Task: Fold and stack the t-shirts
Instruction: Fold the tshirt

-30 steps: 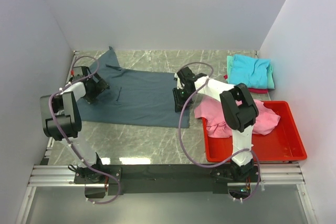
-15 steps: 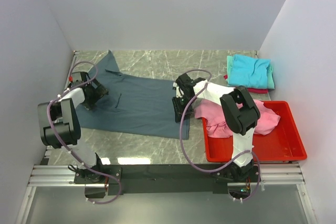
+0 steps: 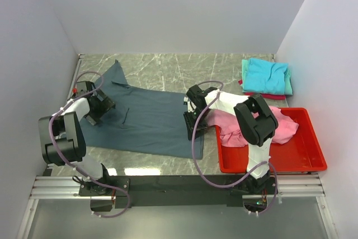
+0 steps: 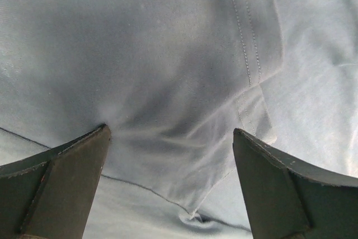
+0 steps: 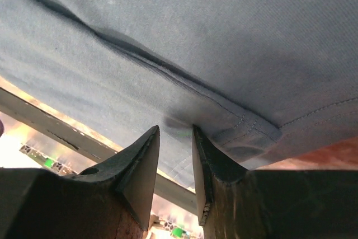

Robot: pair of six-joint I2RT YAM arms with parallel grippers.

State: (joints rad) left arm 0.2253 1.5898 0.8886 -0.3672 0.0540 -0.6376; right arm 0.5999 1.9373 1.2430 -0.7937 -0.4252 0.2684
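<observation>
The dark slate blue-grey t-shirt (image 3: 145,116) lies spread flat on the marble table, one sleeve pointing to the far left. My left gripper (image 3: 96,110) rests on its left part. In the left wrist view the jaws (image 4: 170,130) stand wide apart, tips pressed on wrinkled cloth (image 4: 168,54). My right gripper (image 3: 191,121) is at the shirt's right edge. In the right wrist view its jaws (image 5: 175,128) are nearly together, pressing on the cloth by the stitched hem (image 5: 224,37). The pink t-shirt (image 3: 285,130) lies crumpled in the bin, partly hidden by the right arm.
The red plastic bin (image 3: 302,160) stands at the near right. A folded stack with a turquoise t-shirt (image 3: 267,75) on top, over mint (image 3: 288,87) and red (image 3: 254,95) ones, sits at the far right. White walls close in three sides.
Both grippers have moved toward the near edge, and the dark shirt has slid that way with them. Its right near corner is now closer to the table's front.
</observation>
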